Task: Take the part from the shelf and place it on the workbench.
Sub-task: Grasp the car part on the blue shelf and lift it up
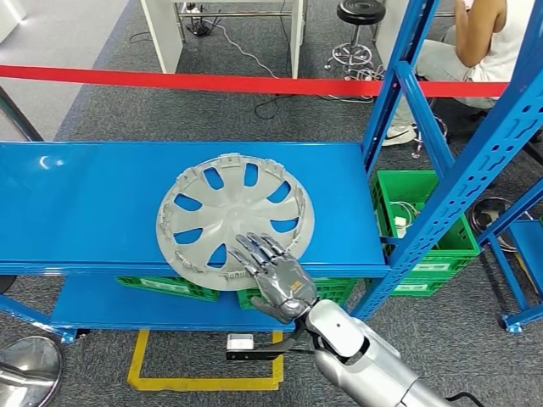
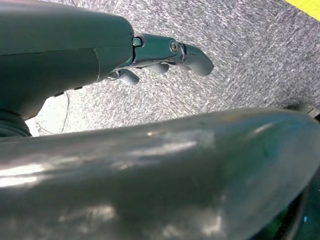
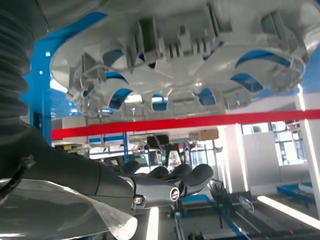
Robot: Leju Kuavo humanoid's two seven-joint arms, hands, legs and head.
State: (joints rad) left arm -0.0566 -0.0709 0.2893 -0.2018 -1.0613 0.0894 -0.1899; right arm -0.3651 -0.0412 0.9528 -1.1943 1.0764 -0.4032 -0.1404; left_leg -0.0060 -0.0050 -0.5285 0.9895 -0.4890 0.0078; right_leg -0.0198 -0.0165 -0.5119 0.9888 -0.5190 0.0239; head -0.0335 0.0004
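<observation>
Right hand [image 1: 277, 278] stretched flat, fingers spread, holding nothing, just over the near rim of the grey wheel cover [image 1: 235, 219] lying on the blue shelf [image 1: 83, 203]. Green crates [image 1: 442, 246] off to its right. Left hand [image 2: 166, 55] hanging above carpet, fingers loosely out, empty.

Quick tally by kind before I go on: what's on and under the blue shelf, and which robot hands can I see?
Grey wheel cover on the blue shelf: 1
Green crates below or beside the shelf: 4 visible
Robot hands: 2, right hand over the cover's near edge, left hand hanging above the floor
Total: 7
</observation>
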